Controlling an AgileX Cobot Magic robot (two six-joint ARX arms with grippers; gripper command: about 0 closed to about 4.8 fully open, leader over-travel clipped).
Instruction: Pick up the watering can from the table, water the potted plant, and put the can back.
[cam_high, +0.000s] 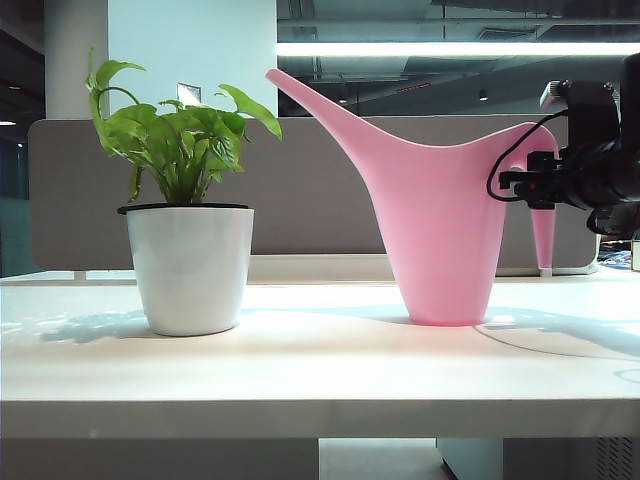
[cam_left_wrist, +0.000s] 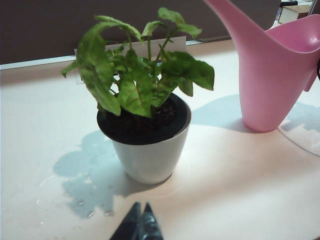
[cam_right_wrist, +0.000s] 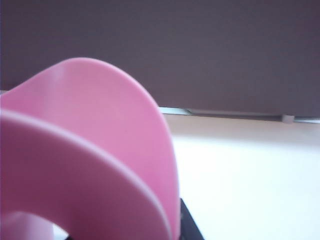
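Jaws first: from outside, the right gripper (cam_high: 535, 190) pinches the arched handle of the watering can (cam_high: 440, 230), base on the table (cam_high: 300, 370), spout toward the potted plant (cam_high: 188, 250). Left wrist: left gripper (cam_left_wrist: 140, 225) pressed together, parked clear. Right wrist: can and handle fill the lower left of the frame, gripper about to let go

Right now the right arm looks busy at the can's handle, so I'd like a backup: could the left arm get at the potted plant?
Probably yes. The left tool hangs just short of the potted plant, with only bare table between them. The watering can stands off to one side, clear of that path.
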